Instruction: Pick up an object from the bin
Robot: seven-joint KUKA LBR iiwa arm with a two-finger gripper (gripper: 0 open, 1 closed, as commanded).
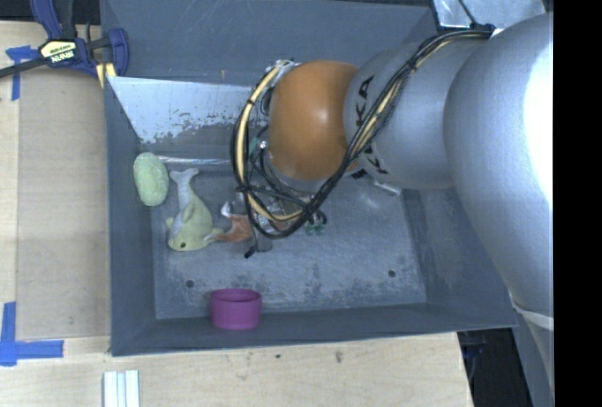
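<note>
So the arm (pixel 489 114) comes in from the right and reaches down into the grey metal bin (pixel 376 255). Its orange cover (pixel 306 118) sits over the middle of the bin, and a bundle of cables (pixel 243 128) loops around the cover's left side.

The gripper (pixel 246 226) pokes out below the cover, low over the bin floor, a bit left of center. The cover and cables hide most of it, so honestly I can't tell if it's clenched, released or grasping anything.

Right at the gripper there's a small orange-brown piece (pixel 239 229) lying on the floor. It's too small and too hidden for me to say what it is, and I can't tell if the gripper is touching it.

Just left of that piece is a yellow-green fish-shaped toy (pixel 193 225), lying flat, with its narrow end pointing up toward the back wall. The piece looks like it's just beside the toy, maybe touching it.

Further left, near the left wall, there's a pale green oval lump (pixel 150 180), close to the toy.

A purple cup (pixel 235 309) sits at the front edge of the floor, well apart from the others, its open top showing.
</note>
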